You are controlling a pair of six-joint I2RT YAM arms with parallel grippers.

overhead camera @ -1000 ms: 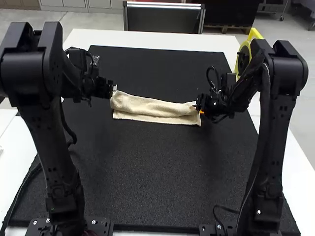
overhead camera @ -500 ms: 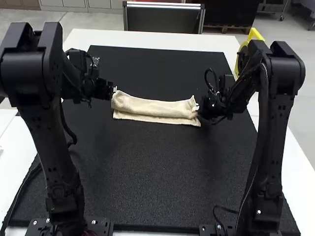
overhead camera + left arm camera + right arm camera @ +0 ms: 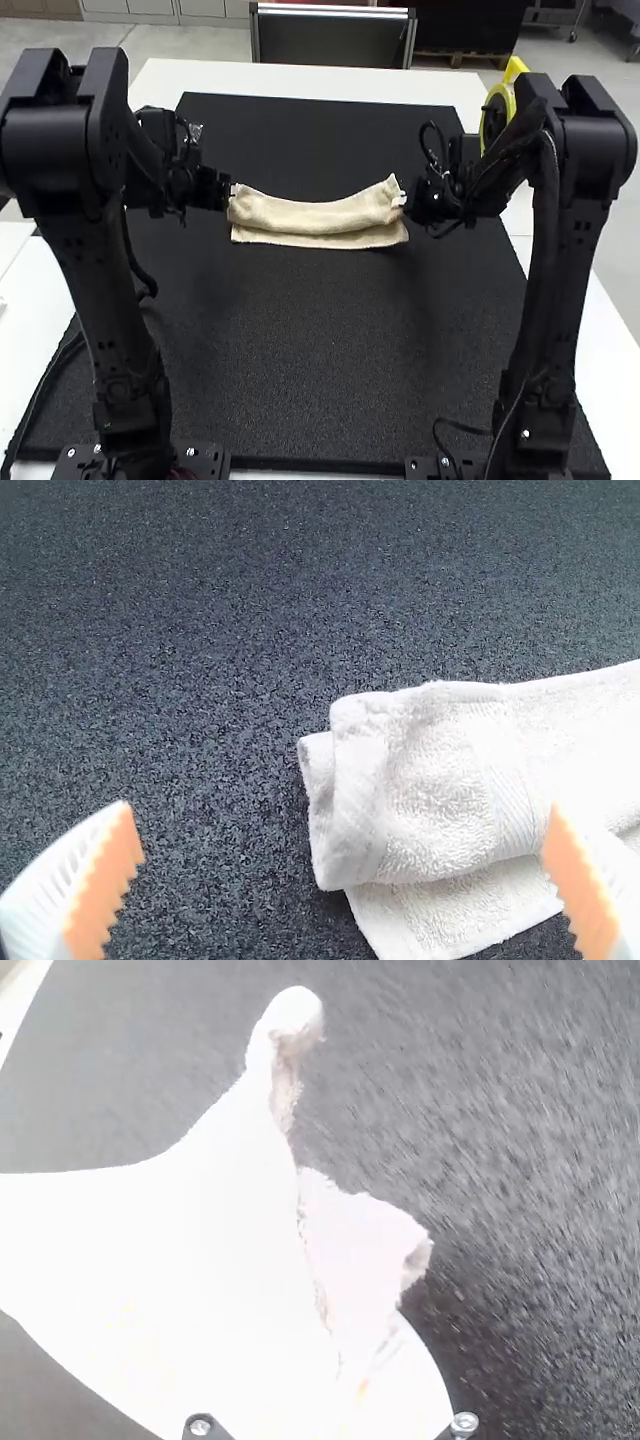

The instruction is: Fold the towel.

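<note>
My left gripper [image 3: 231, 190] is at the left end of the cream towel [image 3: 310, 215]. In the left wrist view, my left gripper [image 3: 345, 875] has its fingers wide apart, with the end of the towel [image 3: 440, 780] between and beyond them. The towel lies as a long strip across the mat, folded over, with a lower layer showing along its near side. My right gripper [image 3: 402, 199] holds the strip's right end, which is lifted. The right wrist view has my right gripper [image 3: 365, 1370] pinched on the bunched towel [image 3: 200, 1240].
A black mat [image 3: 330, 350] covers most of the white table [image 3: 300, 78]. Beyond the right arm, a round yellow object [image 3: 497, 115] stands at the mat's right edge.
My right gripper has closed on the towel's right end and risen slightly, pulling that corner up. The left gripper has barely moved.
</note>
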